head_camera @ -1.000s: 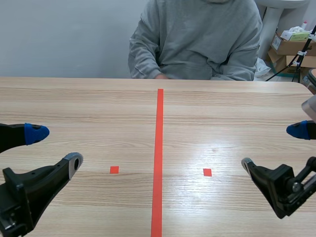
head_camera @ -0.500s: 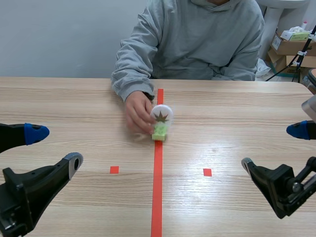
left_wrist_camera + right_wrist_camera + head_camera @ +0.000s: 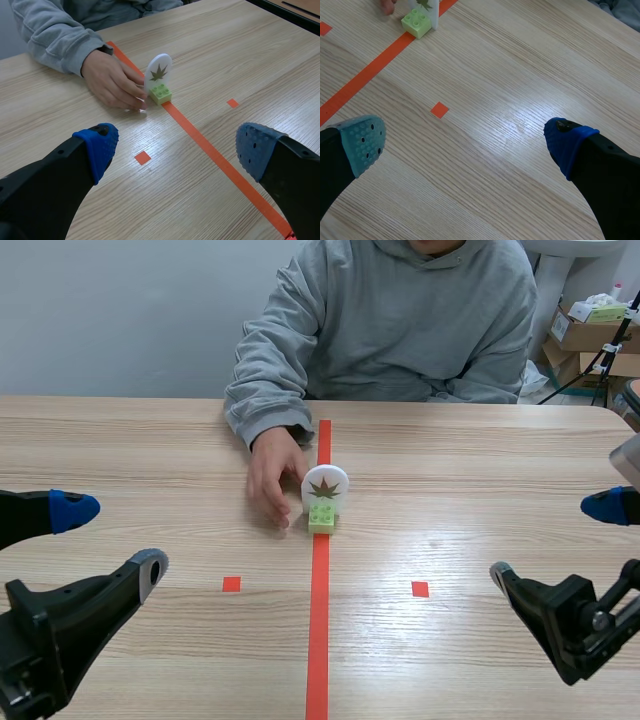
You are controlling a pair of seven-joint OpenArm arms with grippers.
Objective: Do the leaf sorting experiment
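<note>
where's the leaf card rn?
Scene view: the leaf card stands upright on its green block on the centre tape line, beyond the two tape squares, with the person's hand close beside it on the robot's left.

A person's hand [image 3: 272,472], off the table a second ago, now lies just beside a white leaf card [image 3: 325,485] on its green brick [image 3: 321,517], newly set upright on the red centre line [image 3: 318,640].

Table [image 3: 480,460] bears leaf card [image 3: 325,485] (on green block [image 3: 321,517]).
</note>
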